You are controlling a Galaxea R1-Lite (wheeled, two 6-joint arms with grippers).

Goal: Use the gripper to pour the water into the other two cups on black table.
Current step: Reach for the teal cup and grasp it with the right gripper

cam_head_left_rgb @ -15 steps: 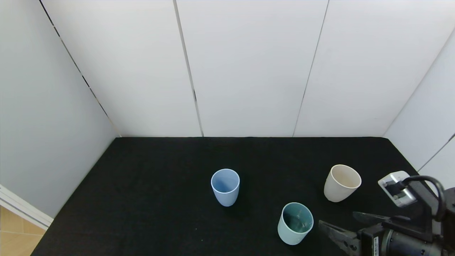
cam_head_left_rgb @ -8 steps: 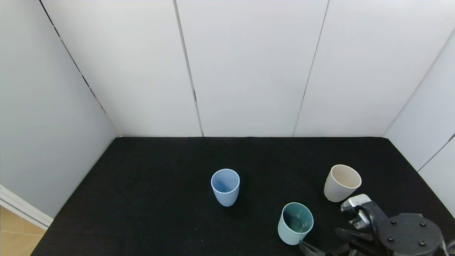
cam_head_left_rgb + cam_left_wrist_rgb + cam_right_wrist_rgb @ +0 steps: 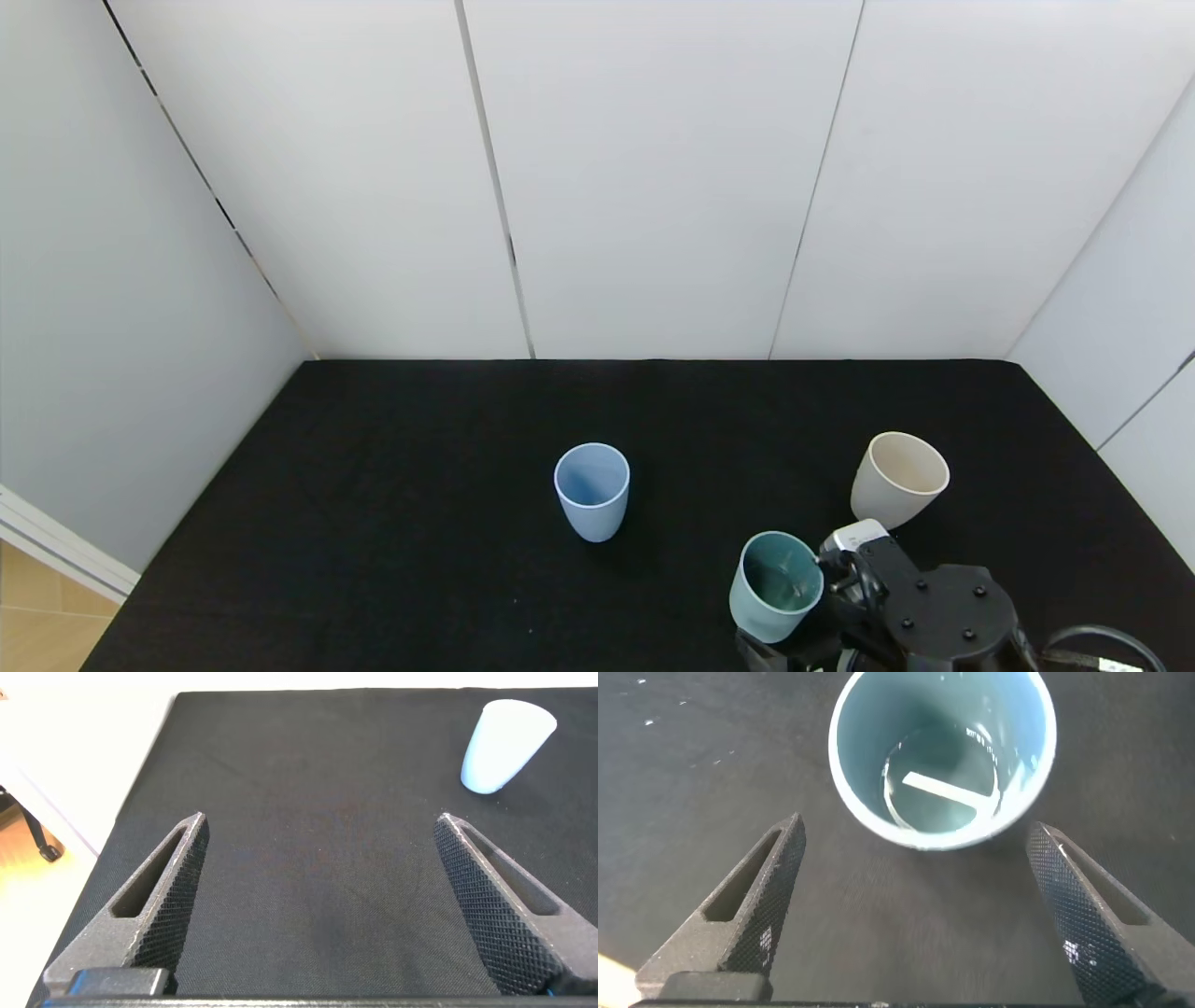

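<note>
**Right wrist view: fingers spread at the teal cup**

Right wrist view: pale teal-green plastic tumbler with darker teal inside (image 3: 943,761) upright on the matte black cloth table (image 3: 682,784), seen from above. Clear water (image 3: 938,789) inside, low in the cup, glinting with a bright bar of reflection. Right gripper (image 3: 910,905) just short of the tumbler, jaws wide, one textured black finger (image 3: 752,901) to each side, neither touching the wall; cup not yet between the tips.

Head view: right gripper (image 3: 794,644) at the near edge, hard against the near-right side of the teal-green tumbler (image 3: 775,586); black wrist body and white-grey camera block (image 3: 854,539) just right of the cup. Light periwinkle blue tumbler (image 3: 592,490) upright, left of and farther back than the teal-green one, clearly apart. Cream-beige tumbler (image 3: 898,479) upright, right of and behind the teal-green one, near it. White wall panels (image 3: 653,177) behind the table (image 3: 392,485).

Left wrist view: left gripper (image 3: 322,910) jaws wide, holding nothing, high over bare cloth, well apart from the periwinkle tumbler (image 3: 505,745).
</note>
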